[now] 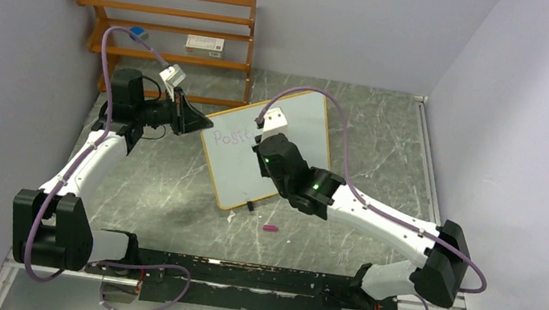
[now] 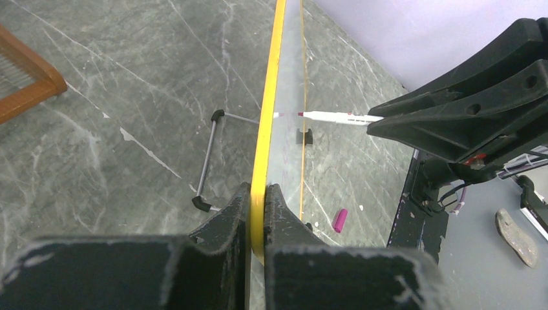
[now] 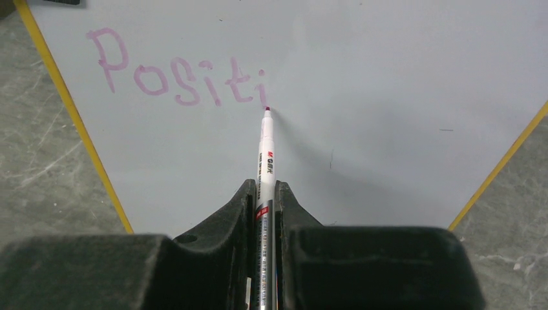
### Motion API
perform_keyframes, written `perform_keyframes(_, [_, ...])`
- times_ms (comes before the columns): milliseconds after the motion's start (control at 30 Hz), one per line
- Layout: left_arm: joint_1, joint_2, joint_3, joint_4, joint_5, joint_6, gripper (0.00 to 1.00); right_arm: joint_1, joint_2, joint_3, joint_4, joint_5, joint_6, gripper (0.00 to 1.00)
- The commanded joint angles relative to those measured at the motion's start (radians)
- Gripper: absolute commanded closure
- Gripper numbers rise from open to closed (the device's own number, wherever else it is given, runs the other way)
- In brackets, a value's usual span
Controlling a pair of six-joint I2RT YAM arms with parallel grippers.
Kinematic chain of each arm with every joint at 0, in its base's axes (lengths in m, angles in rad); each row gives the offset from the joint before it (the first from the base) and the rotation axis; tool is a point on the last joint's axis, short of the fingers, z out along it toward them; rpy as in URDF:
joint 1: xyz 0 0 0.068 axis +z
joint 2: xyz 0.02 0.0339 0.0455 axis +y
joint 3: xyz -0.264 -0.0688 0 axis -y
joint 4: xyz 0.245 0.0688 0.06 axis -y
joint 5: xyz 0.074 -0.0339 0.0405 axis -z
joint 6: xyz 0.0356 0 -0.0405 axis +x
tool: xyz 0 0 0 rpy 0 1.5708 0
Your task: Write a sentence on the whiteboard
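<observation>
– Black base rail sits closest to the overhead camera, with both arms rising off it. What lies beyond?

– On the grey marbled worktop the whiteboard stands on its lower edge, mid-scene and turned at an angle to the rail. A wooden shelf stands behind it at the back wall. The left pincer is at the board's upper-left edge, and the right pincer is over its face. The sentence, in thin purple, begins near the top-left corner.

– Anything loose?

– A small purple cap lies on the worktop just in front of the board, near one black foot.

– And from the left wrist?

– The board shows edge-on. The left pincer is closed on its yellow-looking frame, one finger against each face. A wire stand juts from the back side down to the worktop. On the writing side a marker, gripped by the other arm, meets the surface tip first. The cap lies lower down on that same side.

– From the right wrist?

– The right pincer is clamped around the marker's barrel, which points straight ahead. Its tip touches the board at the foot of the last stroke. The letters read "Positi", in one line across the upper left of the board.
</observation>
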Motion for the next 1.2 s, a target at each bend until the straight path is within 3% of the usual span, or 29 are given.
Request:
perform_keyframes(0, [-0.013, 0.012, 0.012, -0.038, -0.037, 0.084, 0.95, -0.006, -0.073, -0.037, 0.090, 0.002, -0.016, 1.00])
perform_keyframes(1167, [-0.013, 0.013, 0.012, -0.040, -0.037, 0.085, 0.95, -0.058, -0.045, -0.052, 0.146, -0.059, -0.029, 1.00])
